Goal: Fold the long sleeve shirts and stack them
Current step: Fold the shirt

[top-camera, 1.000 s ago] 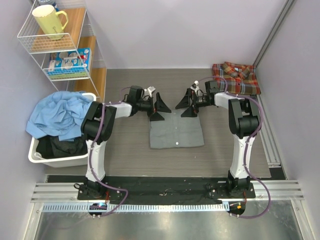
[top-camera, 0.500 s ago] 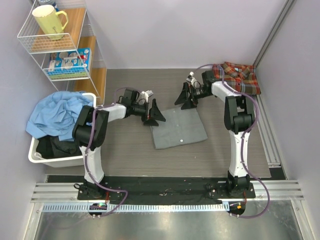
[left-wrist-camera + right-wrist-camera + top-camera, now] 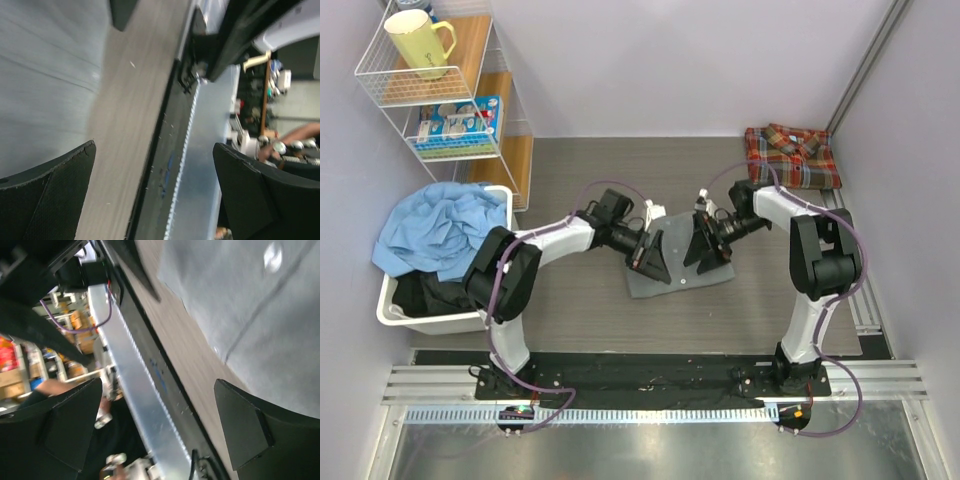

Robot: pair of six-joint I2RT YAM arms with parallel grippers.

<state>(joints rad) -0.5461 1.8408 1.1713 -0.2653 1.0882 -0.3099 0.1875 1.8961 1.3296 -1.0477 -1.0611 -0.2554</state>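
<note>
Both hands have swung inward over the folded grey shirt [image 3: 685, 281] on the worktop [image 3: 570, 300]: left hand [image 3: 652, 257] above its left edge, right hand [image 3: 708, 243] above its right, fingers spread wide, gripping nothing. The plaid shirt [image 3: 792, 155] lies well beyond the grey shirt's far right corner.

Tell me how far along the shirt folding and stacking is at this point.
Done: the grey shirt lies folded in the middle, and the plaid shirt lies folded at the far right. In hand: nothing is gripped; the left pincer and right pincer hang open over the grey shirt. Left: stacking, since the two shirts lie apart.
</note>
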